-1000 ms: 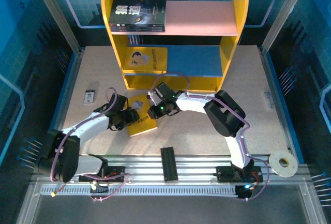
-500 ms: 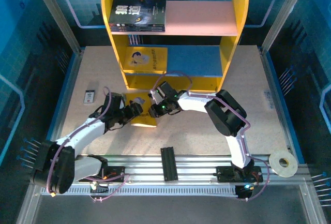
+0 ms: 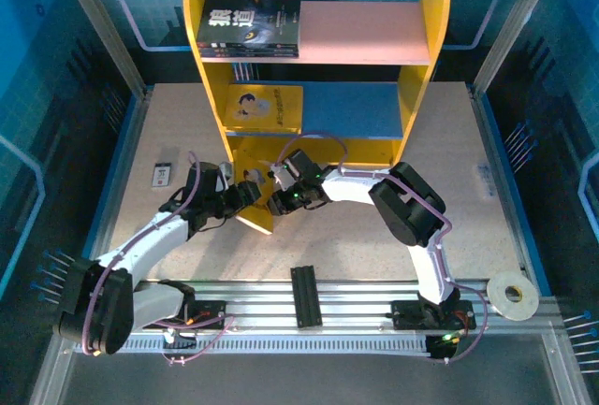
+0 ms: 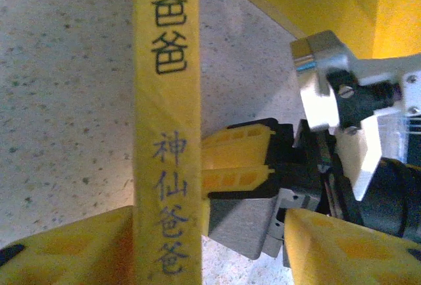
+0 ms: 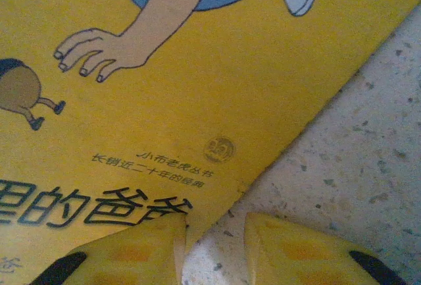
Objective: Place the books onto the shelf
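Note:
Between my two grippers, a yellow book (image 3: 259, 218) stands tilted up on its edge on the table in front of the shelf (image 3: 435, 21). My left gripper (image 3: 247, 195) is open around its spine (image 4: 168, 101); the spine lies against one finger (image 4: 66, 252), with a gap to the other finger (image 4: 348, 245). My right gripper (image 3: 278, 201) is slightly open, its fingertips against the book's cover (image 5: 197, 101), bare table showing between them. A dark book (image 3: 248, 23) lies on the pink upper board. Another yellow book (image 3: 265, 108) lies on the blue lower board.
A small white-and-black card (image 3: 163, 175) lies on the table at the left. A black bar (image 3: 306, 296) sits on the rails at the near edge, a roll of tape (image 3: 512, 295) at the right. The right parts of both shelf boards are bare.
The yellow book has risen from lying nearly flat to standing on its edge. My left gripper moved right and toward the shelf, narrowing its jaws. The right gripper's jaws opened a little.

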`<act>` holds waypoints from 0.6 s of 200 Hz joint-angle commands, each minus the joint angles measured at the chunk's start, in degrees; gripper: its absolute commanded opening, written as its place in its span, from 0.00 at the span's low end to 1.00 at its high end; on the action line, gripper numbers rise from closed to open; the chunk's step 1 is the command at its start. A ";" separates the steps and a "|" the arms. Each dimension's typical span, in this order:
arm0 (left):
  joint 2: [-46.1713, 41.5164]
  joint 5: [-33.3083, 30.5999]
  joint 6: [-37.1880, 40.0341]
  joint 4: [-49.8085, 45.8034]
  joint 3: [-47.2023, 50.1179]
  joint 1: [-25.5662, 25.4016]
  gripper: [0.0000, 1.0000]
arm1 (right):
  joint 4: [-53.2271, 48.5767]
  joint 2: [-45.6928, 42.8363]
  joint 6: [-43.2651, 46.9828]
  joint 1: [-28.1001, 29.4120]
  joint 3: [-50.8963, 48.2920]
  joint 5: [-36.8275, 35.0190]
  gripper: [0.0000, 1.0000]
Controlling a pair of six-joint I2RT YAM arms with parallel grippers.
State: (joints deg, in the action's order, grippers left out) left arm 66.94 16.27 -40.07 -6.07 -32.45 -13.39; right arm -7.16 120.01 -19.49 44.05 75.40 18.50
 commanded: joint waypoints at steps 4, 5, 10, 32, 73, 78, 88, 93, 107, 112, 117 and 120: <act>-1.89 -2.80 3.74 -5.62 -2.95 -0.15 0.48 | -4.70 2.08 0.76 0.25 -2.37 0.75 0.37; -1.89 -2.86 3.80 -5.67 -2.96 -0.15 0.47 | -4.66 2.08 0.76 0.25 -2.36 0.75 0.37; -2.03 -3.14 3.94 -5.99 -3.07 -0.15 0.45 | -4.87 1.99 0.85 0.17 -2.29 0.75 0.38; -2.50 -4.09 4.32 -6.80 -3.15 -0.15 0.37 | -5.15 1.42 1.17 0.16 -2.08 0.47 0.41; -2.85 -4.41 4.90 -7.55 -3.50 -0.15 0.26 | -5.25 -0.24 1.32 -0.68 -2.47 0.23 0.51; -2.93 -4.41 4.96 -7.55 -3.50 -0.15 0.23 | -5.32 -0.61 1.35 -0.89 -2.67 0.21 0.52; -2.93 -4.28 5.09 -7.63 -3.58 -0.15 0.19 | -5.32 -1.31 1.38 -1.15 -2.92 0.10 0.54; -3.04 -4.27 5.17 -7.71 -3.59 -0.15 0.18 | -5.30 -1.84 1.39 -1.47 -3.12 0.07 0.55; -3.28 -4.15 5.35 -7.82 -3.72 -0.15 0.12 | -5.32 -3.13 1.54 -1.87 -3.74 -0.02 0.57; -3.43 -4.12 5.39 -7.90 -3.76 -0.15 0.09 | -5.32 -3.71 1.55 -2.10 -4.00 -0.14 0.58; -3.55 -3.96 5.44 -7.91 -3.85 -0.15 0.05 | -5.32 -4.31 1.56 -2.35 -4.26 -0.14 0.59; -3.71 -3.78 5.52 -7.91 -3.93 -0.15 0.02 | -5.32 -4.62 1.63 -2.47 -4.42 -0.16 0.59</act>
State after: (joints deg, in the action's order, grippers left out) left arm 65.12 11.38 -35.81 -13.76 -33.74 -13.39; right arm -6.85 117.82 -18.37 43.55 73.45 20.40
